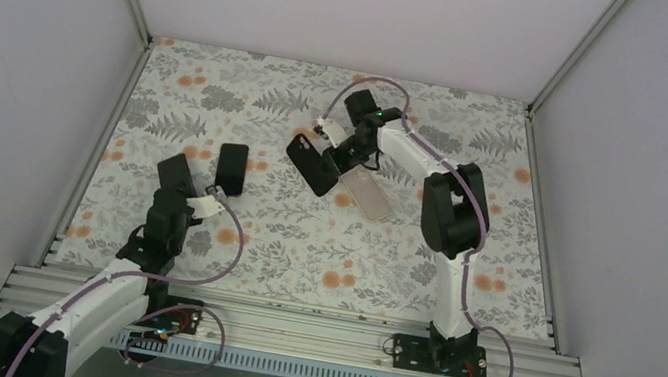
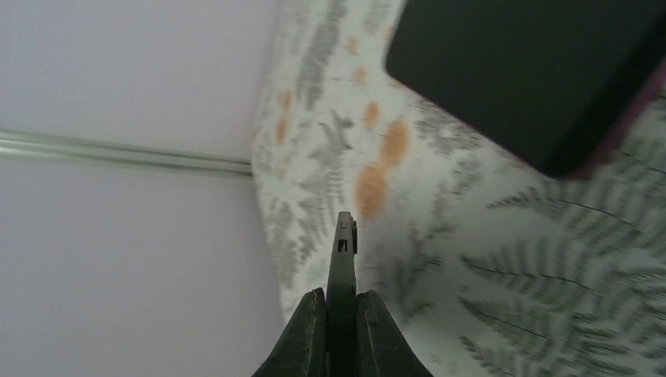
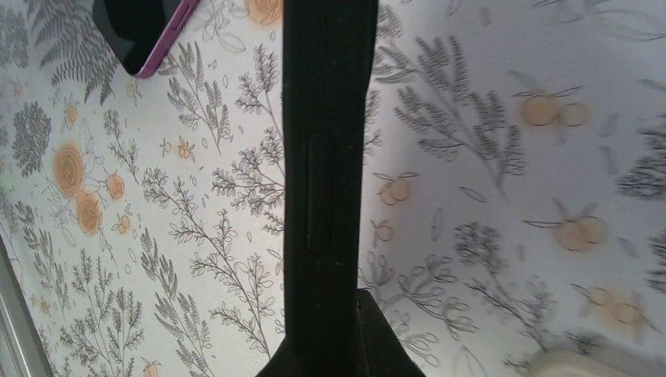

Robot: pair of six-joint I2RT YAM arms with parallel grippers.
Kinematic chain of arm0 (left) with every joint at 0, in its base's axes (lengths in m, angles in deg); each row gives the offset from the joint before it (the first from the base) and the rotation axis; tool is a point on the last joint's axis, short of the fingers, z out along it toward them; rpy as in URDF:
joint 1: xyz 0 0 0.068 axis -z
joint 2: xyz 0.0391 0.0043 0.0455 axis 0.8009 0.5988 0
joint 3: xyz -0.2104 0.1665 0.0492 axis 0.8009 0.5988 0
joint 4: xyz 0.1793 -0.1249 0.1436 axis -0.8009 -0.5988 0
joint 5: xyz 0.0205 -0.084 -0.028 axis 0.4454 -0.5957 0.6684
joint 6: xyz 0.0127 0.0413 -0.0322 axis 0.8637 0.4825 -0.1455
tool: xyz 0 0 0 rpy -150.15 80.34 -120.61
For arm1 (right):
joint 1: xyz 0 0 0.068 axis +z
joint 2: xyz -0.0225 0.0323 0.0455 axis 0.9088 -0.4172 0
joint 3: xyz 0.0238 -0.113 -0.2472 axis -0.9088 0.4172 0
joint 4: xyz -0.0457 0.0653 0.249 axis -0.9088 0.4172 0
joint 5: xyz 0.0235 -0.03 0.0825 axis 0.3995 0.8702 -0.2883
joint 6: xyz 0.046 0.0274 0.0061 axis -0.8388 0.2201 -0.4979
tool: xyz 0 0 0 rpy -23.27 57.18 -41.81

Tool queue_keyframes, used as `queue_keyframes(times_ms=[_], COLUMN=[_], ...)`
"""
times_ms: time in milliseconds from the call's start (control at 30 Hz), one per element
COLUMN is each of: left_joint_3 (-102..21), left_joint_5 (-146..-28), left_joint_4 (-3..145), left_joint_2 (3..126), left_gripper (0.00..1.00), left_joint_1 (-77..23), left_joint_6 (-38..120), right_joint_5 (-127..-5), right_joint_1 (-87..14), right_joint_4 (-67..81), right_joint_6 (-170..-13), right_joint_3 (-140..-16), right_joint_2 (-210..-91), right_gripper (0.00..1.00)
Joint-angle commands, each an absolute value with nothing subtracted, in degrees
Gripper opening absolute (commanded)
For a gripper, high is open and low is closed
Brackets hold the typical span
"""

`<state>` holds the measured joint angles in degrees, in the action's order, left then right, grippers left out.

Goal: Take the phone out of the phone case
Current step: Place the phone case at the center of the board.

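- Right jaws clamped on the black case (image 3: 330, 157), held edge-on above the surface (image 1: 298, 264); it looks empty, though I cannot be sure
- Purple-edged phone (image 1: 232, 167) lies flat near the left jaws, which are closed on a thin dark thing; removal seems done; only setting both held things down remains

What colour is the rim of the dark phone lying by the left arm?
Purple rim, clearest in the right wrist view.
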<state>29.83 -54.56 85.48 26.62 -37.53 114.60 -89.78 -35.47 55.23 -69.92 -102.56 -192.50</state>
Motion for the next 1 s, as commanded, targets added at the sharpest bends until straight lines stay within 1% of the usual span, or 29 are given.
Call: queue_keyframes(times_ms=[0, 33, 167, 200, 267, 333, 433, 500, 533, 567, 633, 667, 700, 733, 800, 867, 900, 967], left_joint_3=[28.44, 27.37, 23.16, 22.07, 20.94, 20.15, 17.07, 14.37, 12.76, 10.9, 6.68, 4.02, 1.08, -2.36, -10.09, -17.76, -21.36, -27.8], left_joint_5=[-59.76, -61.7, -68.84, -70.36, -72.58, -74.02, -76.37, -77.64, -78.42, -79.33, -82.01, -83.58, -85.39, -87.07, -89.5, -91.48, -91.58, -90.51], left_joint_4=[81.37, 76.19, 63.91, 60.82, 56.77, 53.3, 46.77, 42.46, 39.88, 37.29, 31.97, 29.49, 26.45, 23.57, 18.16, 15.54, 15.46, 17.16], left_joint_2=[28.11, 28.87, 32.22, 33.13, 34.32, 35.1, 35.73, 36.0, 35.93, 35.8, 35.28, 34.95, 34.99, 35.27, 36.11, 37.01, 37.51, 39.1], left_gripper=[0.02, 0.02, 0.03, 0.04, 0.1, 0.12, 0.17, 0.25, 0.32, 0.4, 0.65, 0.73, 0.78, 0.82, 0.87, 0.97, 1.0, 1.0], left_joint_1=[-37.91, -37.85, -37.84, -37.85, -37.86, -37.86, -37.76, -37.76, -37.86, -37.87, -37.9, -37.88, -37.89, -37.97, -38.15, -39.01, -39.59, -41.49], left_joint_6=[112.56, 111.76, 109.84, 109.81, 109.65, 109.63, 108.71, 107.39, 106.9, 106.35, 105.01, 104.15, 103.5, 102.84, 101.38, 99.69, 98.47, 95.33], right_joint_5=[-89.24, -89.06, -88.07, -87.67, -87.1, -86.28, -85.86, -85.68, -84.83, -83.75, -80.69, -78.97, -77.41, -75.63, -70.84, -65.49, -63.15, -59.17], right_joint_1=[-33.9, -33.88, -33.95, -33.93, -33.89, -33.91, -33.88, -33.96, -33.89, -33.88, -33.88, -33.99, -34.01, -34.09, -34.31, -35.32, -36.18, -39.31], right_joint_4=[57.83, 58.32, 61.62, 62.64, 64.69, 65.57, 67.03, 68.87, 69.75, 70.7, 71.93, 72.16, 72.31, 72.49, 72.36, 70.68, 68.9, 64.59], right_joint_6=[-68.99, -68.79, -67.2, -66.58, -65.2, -64.26, -62.66, -61.66, -61.07, -60.54, -59.9, -59.72, -59.66, -59.77, -60.38, -61.44, -62.06, -63.51], right_joint_3=[-106.23, -106.43, -106.46, -106.31, -105.85, -105.07, -104.11, -104.15, -104.2, -104.36, -104.35, -104.38, -104.34, -104.59, -105.39, -106.35, -106.31, -106.03], right_joint_2=[-194.13, -194.67, -196.52, -196.91, -197.5, -197.24, -196.03, -195.02, -194.37, -193.44, -190.74, -189.19, -187.37, -185.51, -181.86, -177.43, -175.0, -170.06], right_gripper=[0.03, 0.03, 0.04, 0.07, 0.14, 0.21, 0.38, 0.51, 0.61, 0.68, 0.82, 0.88, 0.95, 0.99, 1.0, 1.0, 1.0, 1.0])
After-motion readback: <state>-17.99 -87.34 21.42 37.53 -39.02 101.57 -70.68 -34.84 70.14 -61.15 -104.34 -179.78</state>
